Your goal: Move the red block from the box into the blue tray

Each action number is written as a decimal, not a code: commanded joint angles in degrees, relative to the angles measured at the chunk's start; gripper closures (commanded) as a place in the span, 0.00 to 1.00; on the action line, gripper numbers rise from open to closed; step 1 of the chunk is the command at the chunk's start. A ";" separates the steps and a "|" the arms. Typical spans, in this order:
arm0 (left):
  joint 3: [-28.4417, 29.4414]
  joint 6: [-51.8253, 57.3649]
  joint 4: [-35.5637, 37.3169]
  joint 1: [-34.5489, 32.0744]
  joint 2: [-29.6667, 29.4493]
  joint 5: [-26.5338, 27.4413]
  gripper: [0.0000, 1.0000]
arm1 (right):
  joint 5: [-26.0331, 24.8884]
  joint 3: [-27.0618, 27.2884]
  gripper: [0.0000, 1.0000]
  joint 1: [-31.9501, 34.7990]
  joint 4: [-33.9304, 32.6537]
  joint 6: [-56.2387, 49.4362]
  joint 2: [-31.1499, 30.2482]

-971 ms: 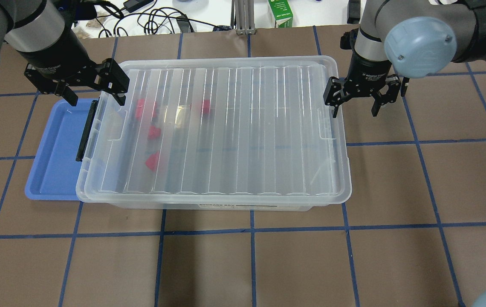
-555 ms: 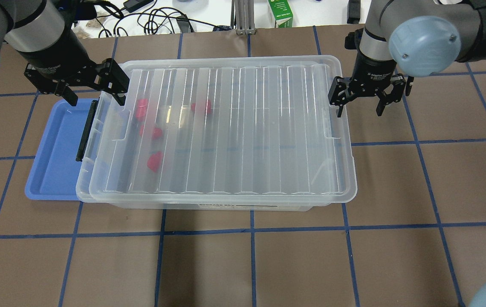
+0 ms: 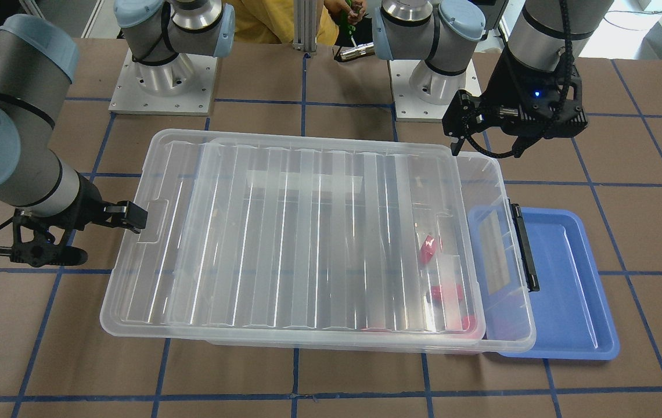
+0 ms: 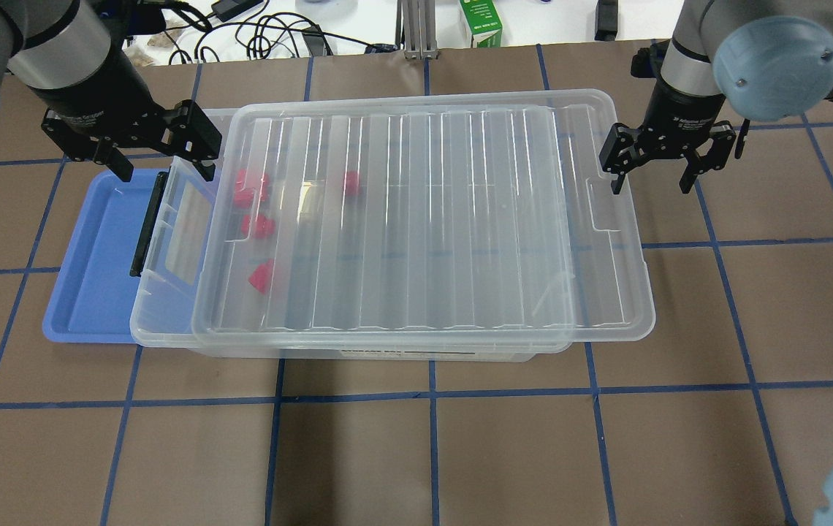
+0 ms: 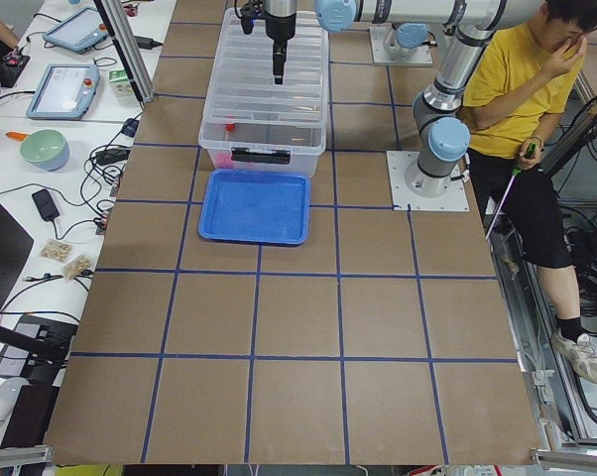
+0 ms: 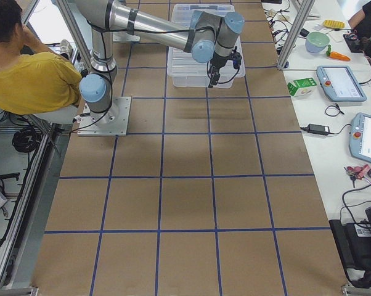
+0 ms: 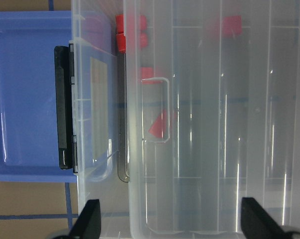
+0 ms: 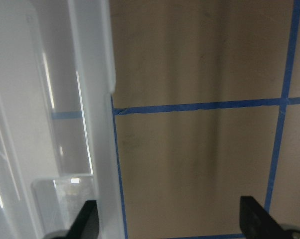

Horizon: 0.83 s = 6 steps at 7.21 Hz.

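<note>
– Jaws first: how do they stand on each arm?

– Both pairs are spread wide and hold nothing. The left gripper (image 4: 166,174) hangs over the far corner of the box (image 4: 140,321) at its latch end, with one finger on the tray side and the other over the lid's edge. The right gripper (image 4: 652,186) is at the opposite end. One of its fingers is right at the lid's short edge, and the other is out over the brown surface (image 4: 752,314). I can't tell whether that first finger touches the lid.

– And the red block?

– The red block (image 4: 263,276) lies on the box floor among several alike, bunched toward the latch end and seen through the ribbed lid (image 4: 424,219). None sits between either pair of jaws. In the left wrist view they lie ahead of the fingertips, down inside the box.

– Is the lid on square?

– No. It sits offset toward the robot's right, overhanging that end and leaving a strip of the box uncovered beside the black latch (image 4: 146,226).

– Where's the blue tray?

– The blue tray (image 4: 91,248) lies flat on the surface against the latch end, with its near edge tucked under the box's rim.
</note>
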 commanded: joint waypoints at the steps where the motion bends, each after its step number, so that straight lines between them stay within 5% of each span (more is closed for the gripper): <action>1: 0.00 0.00 0.00 0.00 0.00 0.00 0.00 | -0.02 -0.04 0.00 -2.89 -0.05 -0.63 -0.10; 6: -0.35 0.00 0.00 0.00 0.09 -0.09 0.00 | -3.09 -0.30 0.00 -4.82 -0.13 -3.17 -0.10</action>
